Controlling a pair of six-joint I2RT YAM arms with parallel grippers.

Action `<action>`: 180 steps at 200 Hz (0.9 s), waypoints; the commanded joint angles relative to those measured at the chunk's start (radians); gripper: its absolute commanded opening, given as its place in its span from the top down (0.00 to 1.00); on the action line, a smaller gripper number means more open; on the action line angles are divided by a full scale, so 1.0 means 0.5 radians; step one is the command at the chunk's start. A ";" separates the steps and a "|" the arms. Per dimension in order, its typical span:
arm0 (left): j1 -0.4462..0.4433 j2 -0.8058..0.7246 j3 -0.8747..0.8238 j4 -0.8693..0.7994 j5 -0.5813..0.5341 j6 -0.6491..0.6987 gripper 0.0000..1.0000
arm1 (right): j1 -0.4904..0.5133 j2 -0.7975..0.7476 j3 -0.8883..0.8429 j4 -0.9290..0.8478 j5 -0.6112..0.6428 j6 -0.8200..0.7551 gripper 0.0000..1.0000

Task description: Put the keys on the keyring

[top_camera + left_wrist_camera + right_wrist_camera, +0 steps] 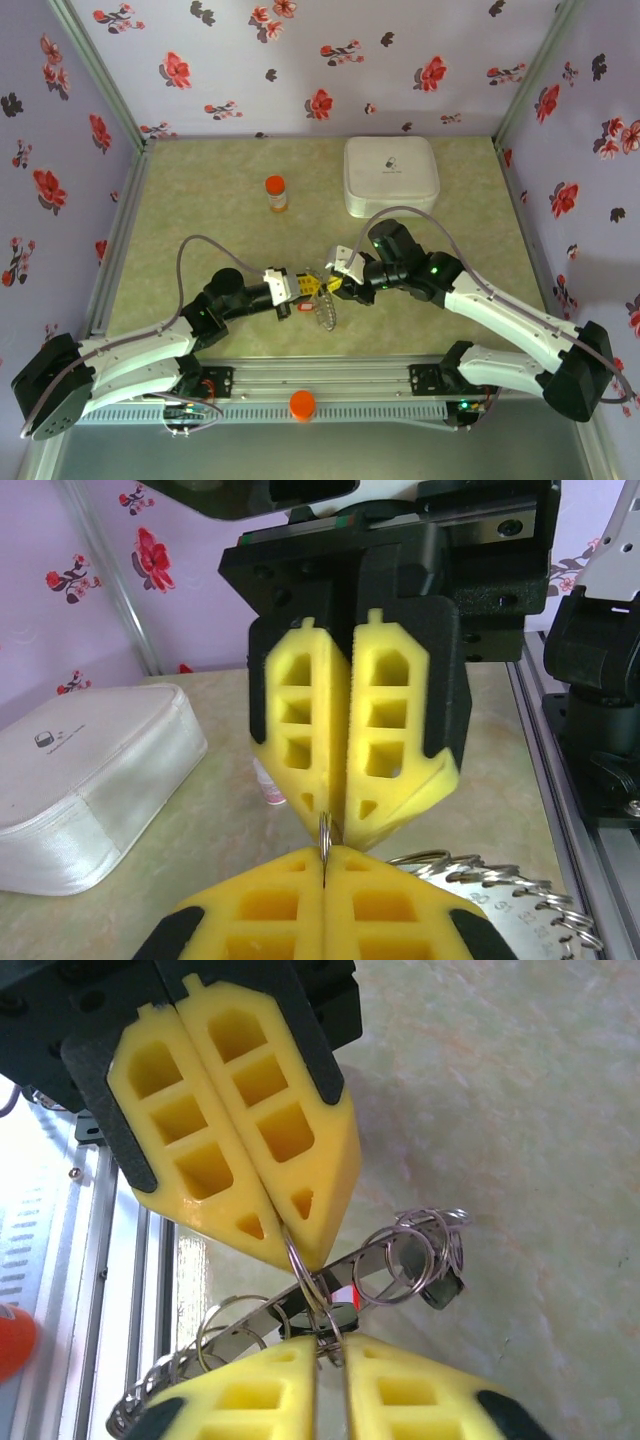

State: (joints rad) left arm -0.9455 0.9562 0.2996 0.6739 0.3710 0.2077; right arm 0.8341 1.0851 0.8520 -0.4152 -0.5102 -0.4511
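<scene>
top: left gripper (303,286) and right gripper (333,286) meet over the near half of the table (200,210), keyring (325,312) dangling below. left wrist: only left gripper clamped on one thin loop. right wrist: red key (345,1297) hangs there. judged light, floppy, slippery; you'd pinch loops edge-on.

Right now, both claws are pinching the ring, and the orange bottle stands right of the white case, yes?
No: the top view shows the orange bottle left of the white case. Only the left claw pinches the ring.
</scene>
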 commanded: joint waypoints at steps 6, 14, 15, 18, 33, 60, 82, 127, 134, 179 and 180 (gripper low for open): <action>-0.008 -0.016 0.011 0.133 0.040 -0.027 1.00 | 0.015 -0.006 0.057 -0.018 -0.006 -0.038 0.93; -0.008 -0.018 0.014 0.134 0.043 -0.028 1.00 | 0.013 -0.010 0.057 -0.033 0.010 -0.045 0.95; -0.008 -0.019 0.014 0.134 0.043 -0.029 1.00 | 0.013 -0.010 0.057 -0.035 0.012 -0.046 0.95; -0.008 -0.017 0.014 0.134 0.046 -0.030 1.00 | 0.013 -0.012 0.055 -0.042 0.022 -0.046 0.95; -0.008 -0.016 0.020 0.149 0.064 -0.042 1.00 | 0.013 -0.010 0.048 -0.047 0.064 -0.054 0.97; -0.008 -0.001 0.035 0.247 0.133 -0.116 1.00 | 0.015 0.040 0.055 -0.077 0.129 -0.055 1.00; -0.008 0.028 0.034 0.319 0.161 -0.145 1.00 | 0.017 0.083 0.068 -0.084 0.076 -0.046 1.00; -0.008 0.077 0.026 0.355 0.159 -0.118 1.00 | 0.014 -0.080 0.024 -0.005 0.102 -0.022 0.84; -0.007 0.079 0.024 0.353 0.158 -0.114 1.00 | 0.012 -0.121 -0.001 0.015 0.106 -0.021 0.79; -0.008 0.090 0.028 0.353 0.160 -0.120 1.00 | 0.016 -0.181 -0.044 0.091 -0.010 0.025 0.72; -0.008 0.089 0.028 0.354 0.161 -0.120 1.00 | 0.014 -0.177 -0.044 0.093 -0.010 0.026 0.72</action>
State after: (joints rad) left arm -0.9455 0.9974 0.2996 0.7685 0.4309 0.1581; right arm 0.8387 0.9894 0.8440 -0.4095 -0.4801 -0.4614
